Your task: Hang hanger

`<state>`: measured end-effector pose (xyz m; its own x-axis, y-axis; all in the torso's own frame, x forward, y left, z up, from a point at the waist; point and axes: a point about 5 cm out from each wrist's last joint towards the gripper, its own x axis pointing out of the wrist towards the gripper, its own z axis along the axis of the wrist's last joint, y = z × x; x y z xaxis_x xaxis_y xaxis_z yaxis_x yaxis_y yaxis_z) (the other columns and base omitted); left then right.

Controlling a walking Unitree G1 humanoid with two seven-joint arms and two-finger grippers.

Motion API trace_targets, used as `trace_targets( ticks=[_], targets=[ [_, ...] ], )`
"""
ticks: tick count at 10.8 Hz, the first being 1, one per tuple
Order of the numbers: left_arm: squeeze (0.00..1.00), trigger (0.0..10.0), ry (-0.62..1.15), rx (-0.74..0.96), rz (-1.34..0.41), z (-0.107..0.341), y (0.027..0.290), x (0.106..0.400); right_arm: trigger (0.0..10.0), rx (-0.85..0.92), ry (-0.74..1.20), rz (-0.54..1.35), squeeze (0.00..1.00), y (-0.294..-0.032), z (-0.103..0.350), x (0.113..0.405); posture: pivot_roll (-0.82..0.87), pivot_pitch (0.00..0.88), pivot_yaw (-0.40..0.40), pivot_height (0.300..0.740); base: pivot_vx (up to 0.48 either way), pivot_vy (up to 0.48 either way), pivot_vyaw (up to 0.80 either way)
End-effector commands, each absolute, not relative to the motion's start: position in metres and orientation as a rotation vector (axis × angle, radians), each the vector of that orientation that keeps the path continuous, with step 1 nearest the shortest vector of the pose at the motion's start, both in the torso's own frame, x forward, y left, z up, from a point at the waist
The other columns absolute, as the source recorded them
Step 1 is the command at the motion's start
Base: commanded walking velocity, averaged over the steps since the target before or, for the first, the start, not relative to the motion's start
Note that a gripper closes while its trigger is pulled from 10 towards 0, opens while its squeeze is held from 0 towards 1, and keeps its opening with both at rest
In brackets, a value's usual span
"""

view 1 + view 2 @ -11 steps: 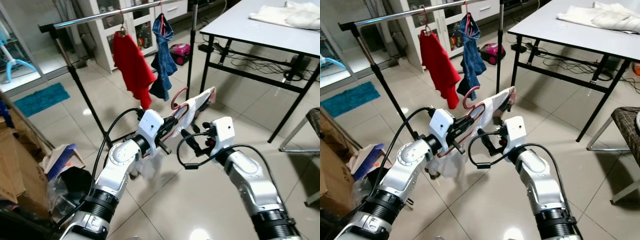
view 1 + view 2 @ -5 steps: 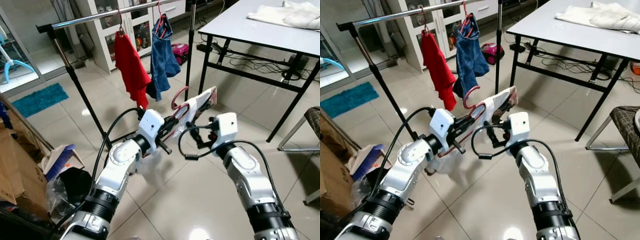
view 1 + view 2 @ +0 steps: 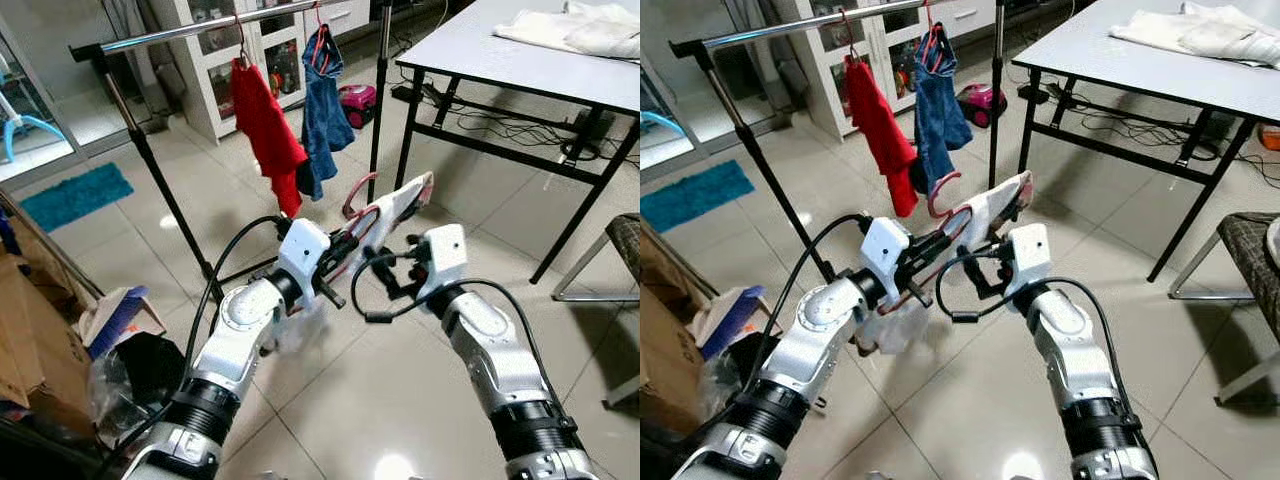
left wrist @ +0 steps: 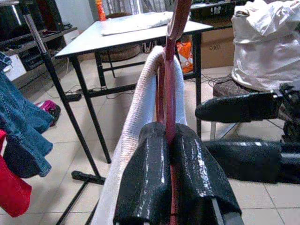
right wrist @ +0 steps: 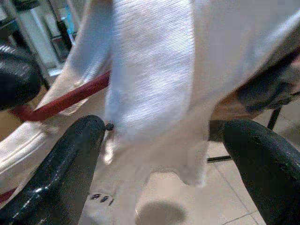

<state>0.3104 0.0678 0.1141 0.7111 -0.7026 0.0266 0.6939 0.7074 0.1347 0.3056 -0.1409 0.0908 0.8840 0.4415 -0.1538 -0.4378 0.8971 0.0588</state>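
Observation:
My left gripper [image 3: 341,250] is shut on a red hanger [image 4: 169,93] whose hook [image 3: 354,193] points up toward the rail. A white garment [image 3: 401,200] is draped over the hanger and hangs below my left wrist. Just to its right, my right gripper [image 3: 384,272] is open, its two fingers [image 5: 70,159] standing on either side of the white garment [image 5: 150,79] without closing on it. The metal clothes rail [image 3: 200,28] runs across the top left, well beyond both grippers. A red garment [image 3: 265,130] and a blue denim one [image 3: 322,110] hang on it.
A grey table [image 3: 520,50] on black legs stands at the right with folded white cloth [image 3: 585,30] on it. The rail's black stand poles [image 3: 160,180] reach the tiled floor. Boxes and a bag [image 3: 130,380] lie at the left. White cabinets [image 3: 225,70] stand behind the rail.
My right gripper has shifted a little beside the white garment. The clothes on the rail have swung slightly. My left gripper keeps its hold on the hanger.

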Motion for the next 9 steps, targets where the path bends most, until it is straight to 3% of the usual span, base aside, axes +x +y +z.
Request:
trace_targets(
  ticks=[1, 9],
  targets=[
    [0.0, 10.0, -0.12, 0.13, -0.775, 0.122, 0.068, 0.313, 10.0, 0.014, 0.165, 0.464, 0.0, -0.146, 0.091, 0.301, -0.06, 0.0, 0.071, 0.74, 0.0, 0.0, 0.0],
    [0.0, 10.0, -0.13, 0.131, -0.796, 0.125, 0.064, 0.315, 10.0, 0.035, 0.156, 0.516, 0.0, -0.128, 0.091, 0.304, -0.07, 0.0, 0.078, 0.74, 0.0, 0.0, 0.0]
  ],
)
